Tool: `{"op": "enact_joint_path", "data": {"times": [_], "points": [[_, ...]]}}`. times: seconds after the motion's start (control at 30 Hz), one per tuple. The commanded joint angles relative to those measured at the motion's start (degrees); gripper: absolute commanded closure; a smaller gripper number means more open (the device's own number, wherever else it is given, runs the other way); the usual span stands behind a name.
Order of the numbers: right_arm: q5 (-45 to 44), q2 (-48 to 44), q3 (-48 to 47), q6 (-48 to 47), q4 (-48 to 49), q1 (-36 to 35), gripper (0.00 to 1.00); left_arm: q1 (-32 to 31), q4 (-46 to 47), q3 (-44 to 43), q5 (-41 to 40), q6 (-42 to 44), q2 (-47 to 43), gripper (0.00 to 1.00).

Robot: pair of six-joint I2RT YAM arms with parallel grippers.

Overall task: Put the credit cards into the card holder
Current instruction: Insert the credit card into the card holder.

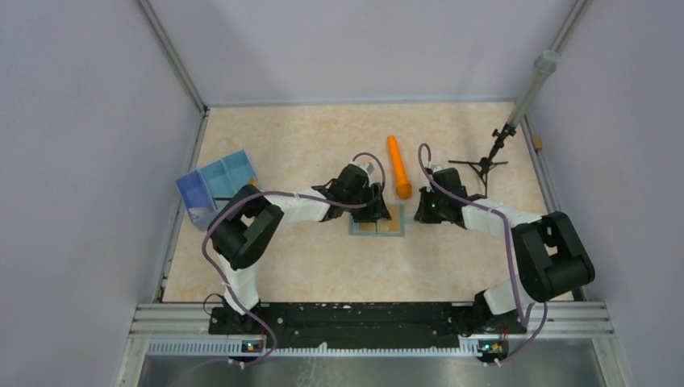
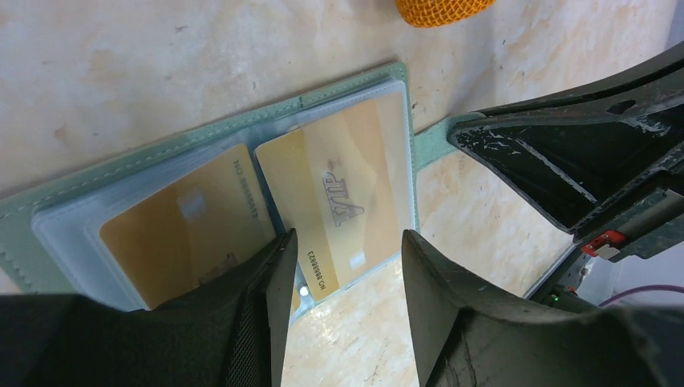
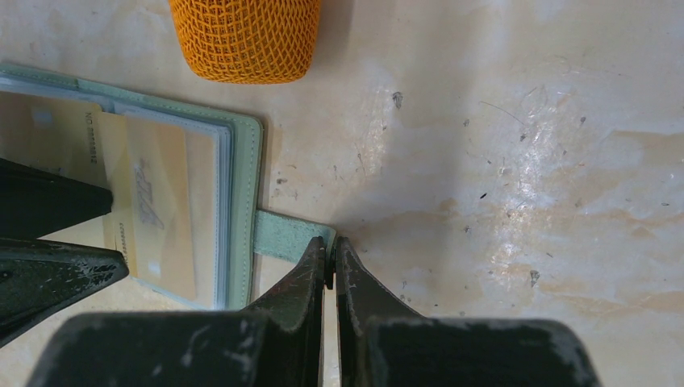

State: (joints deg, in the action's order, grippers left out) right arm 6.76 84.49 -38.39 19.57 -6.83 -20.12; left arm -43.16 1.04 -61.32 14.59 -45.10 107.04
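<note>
Progress is looking nearly done: I'm seeing both credit cards [image 2: 339,193] sitting in the open card holder [image 3: 247,185], with the orange cylinder [image 1: 399,165] at its 1 o'clock. Left gripper [image 2: 347,246] is hanging half open and empty over the VIP one. Right gripper [image 3: 332,246] is sitting closed at the strap end.

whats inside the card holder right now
Two gold cards show in its clear sleeves, one marked VIP. The left gripper fingers cover part of the other card; anything beneath them is hidden.

Two gold cards [image 2: 331,201], one card holder [image 3: 246,185], one orange cylinder [image 1: 398,168], one blue tray [image 1: 211,184].
</note>
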Motion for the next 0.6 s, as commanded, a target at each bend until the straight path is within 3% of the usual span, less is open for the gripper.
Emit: {"op": "enact_joint_path", "data": {"times": [0.0, 0.57], "points": [[-0.60, -1.46, -0.36, -0.44, -0.77, 0.30, 1.00, 0.05, 6.28, 1.73, 1.83, -1.03, 2.01, 0.45], [-0.87, -1.35, -0.44, -0.39, -1.08, 0.31, 1.00, -1.31, 17.28, 3.30, 4.57, -5.51, 3.34, 0.45]]}}
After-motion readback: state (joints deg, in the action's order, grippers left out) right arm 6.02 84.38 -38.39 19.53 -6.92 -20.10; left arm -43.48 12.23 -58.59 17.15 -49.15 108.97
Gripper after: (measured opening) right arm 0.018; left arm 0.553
